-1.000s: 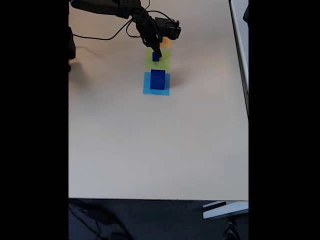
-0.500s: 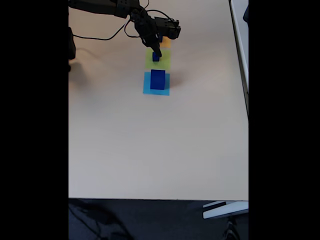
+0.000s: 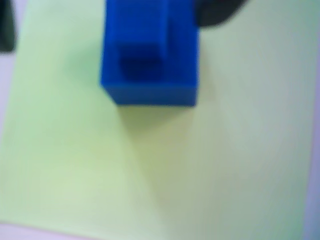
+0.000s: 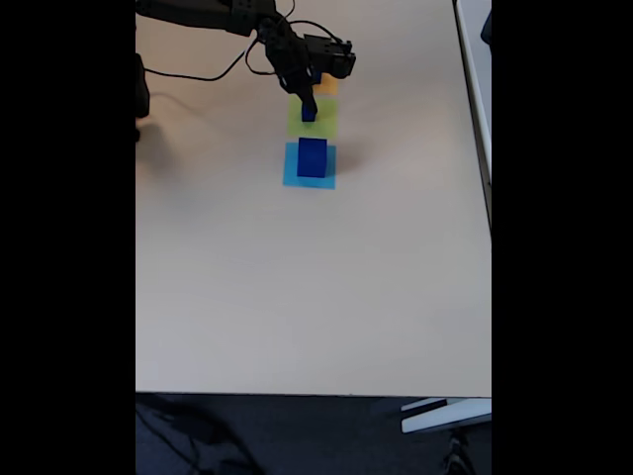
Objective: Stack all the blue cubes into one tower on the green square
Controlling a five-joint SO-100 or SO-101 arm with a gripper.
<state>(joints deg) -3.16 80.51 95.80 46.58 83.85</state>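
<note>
Small blue cube (image 4: 309,114): on the green square (image 4: 323,122), toward its far left part in the fixed view; in the wrist view (image 3: 150,55) blurred, sitting near the upper edge of the green sheet (image 3: 165,175), with what looks like a smaller blue block on top, too soft to settle.
Large blue cube (image 4: 312,158): upright on the light-blue square (image 4: 293,178), just nearer the camera than the green square, apart from the small cube.
Green square: flat on the surface, between the light-blue square and the orange square (image 4: 327,87).
Orange square: just beyond the green square, partly under the arm.
Fingers (image 4: 308,101): pointing down right above the small cube; held or merely touched, cannot tell.
Arm (image 4: 247,20): black, reaching in from the upper left toward the green square, cable (image 4: 198,74) trailing behind.
Surface (image 4: 297,297): pale beige, broad bare stretch on the near side of the light-blue square.
</note>
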